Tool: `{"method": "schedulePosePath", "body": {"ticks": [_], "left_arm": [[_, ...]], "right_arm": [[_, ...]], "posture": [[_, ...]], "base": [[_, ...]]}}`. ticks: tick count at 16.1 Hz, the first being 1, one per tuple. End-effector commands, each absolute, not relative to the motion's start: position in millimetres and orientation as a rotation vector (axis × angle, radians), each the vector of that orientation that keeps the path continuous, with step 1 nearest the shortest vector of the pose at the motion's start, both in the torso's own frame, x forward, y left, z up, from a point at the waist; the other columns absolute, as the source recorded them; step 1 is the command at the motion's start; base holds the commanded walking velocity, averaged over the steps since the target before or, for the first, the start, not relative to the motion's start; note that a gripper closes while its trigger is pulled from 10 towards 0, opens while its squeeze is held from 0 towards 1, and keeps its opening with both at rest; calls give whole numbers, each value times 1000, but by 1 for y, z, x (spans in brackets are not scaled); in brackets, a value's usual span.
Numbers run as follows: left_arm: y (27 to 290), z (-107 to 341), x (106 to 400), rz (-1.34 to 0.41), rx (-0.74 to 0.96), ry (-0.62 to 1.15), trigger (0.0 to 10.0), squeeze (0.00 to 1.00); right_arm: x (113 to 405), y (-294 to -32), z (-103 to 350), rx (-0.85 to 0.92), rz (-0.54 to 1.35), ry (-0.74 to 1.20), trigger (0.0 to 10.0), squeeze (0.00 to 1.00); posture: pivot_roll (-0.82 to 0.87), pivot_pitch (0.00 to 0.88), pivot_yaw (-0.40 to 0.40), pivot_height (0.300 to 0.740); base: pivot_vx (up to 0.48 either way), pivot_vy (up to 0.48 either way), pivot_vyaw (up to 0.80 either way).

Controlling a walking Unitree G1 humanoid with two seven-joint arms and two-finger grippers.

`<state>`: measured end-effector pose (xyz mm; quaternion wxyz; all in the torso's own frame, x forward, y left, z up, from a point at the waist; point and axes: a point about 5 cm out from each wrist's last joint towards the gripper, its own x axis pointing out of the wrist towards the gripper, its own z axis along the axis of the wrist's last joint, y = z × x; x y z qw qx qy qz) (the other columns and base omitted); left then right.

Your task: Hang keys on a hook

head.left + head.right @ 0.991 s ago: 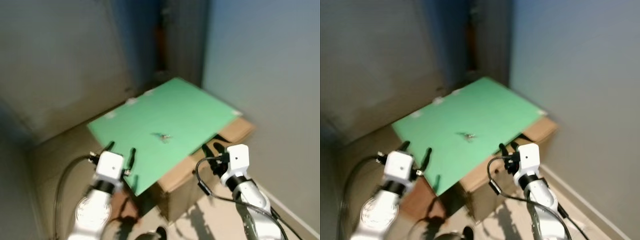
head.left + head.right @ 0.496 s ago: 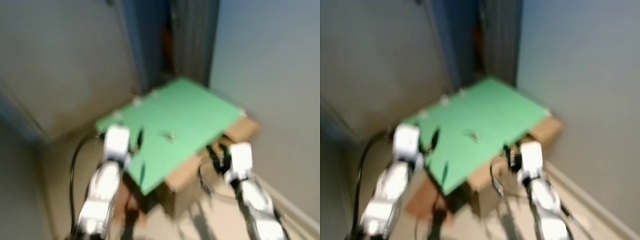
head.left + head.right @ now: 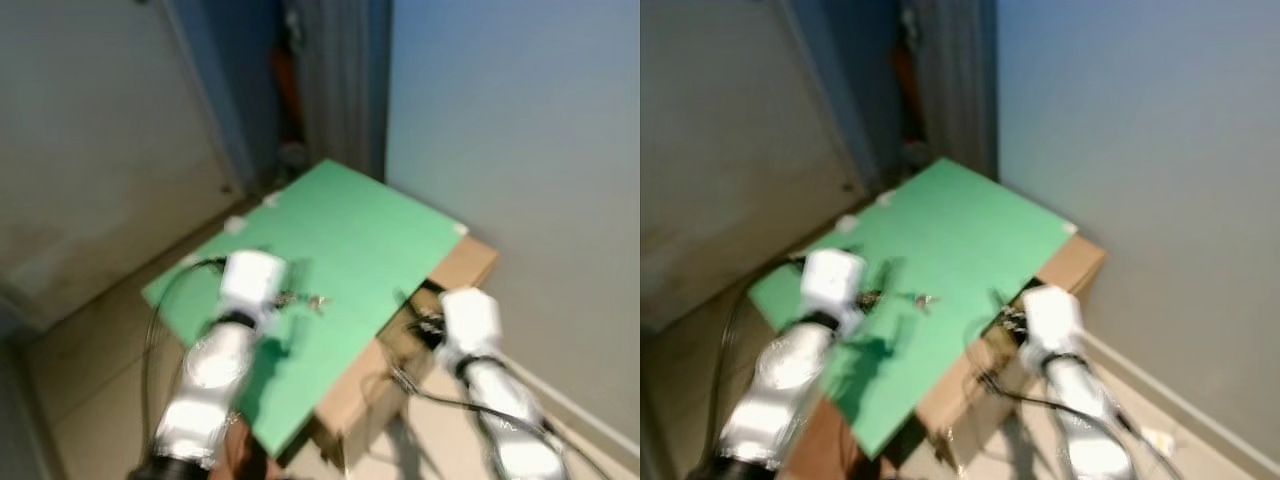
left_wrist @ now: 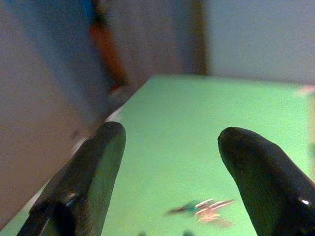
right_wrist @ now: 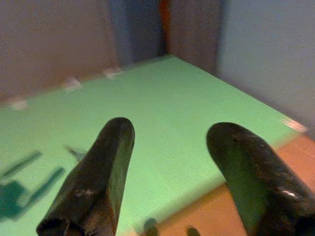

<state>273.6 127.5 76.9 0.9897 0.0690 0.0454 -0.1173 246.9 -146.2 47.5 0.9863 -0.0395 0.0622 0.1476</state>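
**Keys in reach, left claw spread to take them**

Keys (image 3: 312,300) lie flat near the middle of the green board (image 3: 380,230), a small glinting metal bunch with a dark tag, too blurred to count. They sit loose on the smooth matte sheet, well clear of every edge, easy to come at from above.

And the left gripper (image 4: 170,142) hangs high up and short of them! Its two rounded, glossy black fingers stand wide apart, and the wrist view puts the keys low between them — a line-up for a pinch, I'd say, with nothing touching them yet.

The right gripper (image 5: 170,137) waits at the board's near right edge, fingers also spread, holding nothing; it looks to be standing by.

The board rests as a lid on a brown cardboard box (image 3: 460,270), one box corner poking out at the right. It stands in a corner of pale walls, with a dark gap behind the far corner. No hook can be made out.
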Motion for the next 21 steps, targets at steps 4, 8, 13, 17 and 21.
{"method": "schedulePosePath", "body": {"ticks": [4, 8, 13, 17, 21], "left_arm": [[124, 94, 289, -254, 123, 92, 10000, 0], [136, 74, 313, -265, 145, 230, 10000, 0], [137, 68, 341, -378, 172, 321, 10000, 0], [161, 66, 350, -314, 224, 356, 10000, 0], [169, 61, 348, -298, 202, 378, 10000, 0]], "right_arm": [[234, -158, 38, -93, 293, 187, 10000, 0], [215, -168, 38, -106, 314, 220, 10000, 0], [133, -189, 56, -52, 498, 345, 10000, 0], [86, -194, 72, 8, 553, 450, 10000, 0], [63, -199, 94, 0, 558, 484, 10000, 0]], "posture": [[-156, 85, 128, 740], [-211, 152, 98, 740], [-345, 269, 69, 740], [-425, 342, 60, 740], [-483, 419, 42, 740]], "base": [[0, 0, 0], [0, 0, 0], [0, 0, 0], [0, 0, 0], [0, 0, 0]]}}
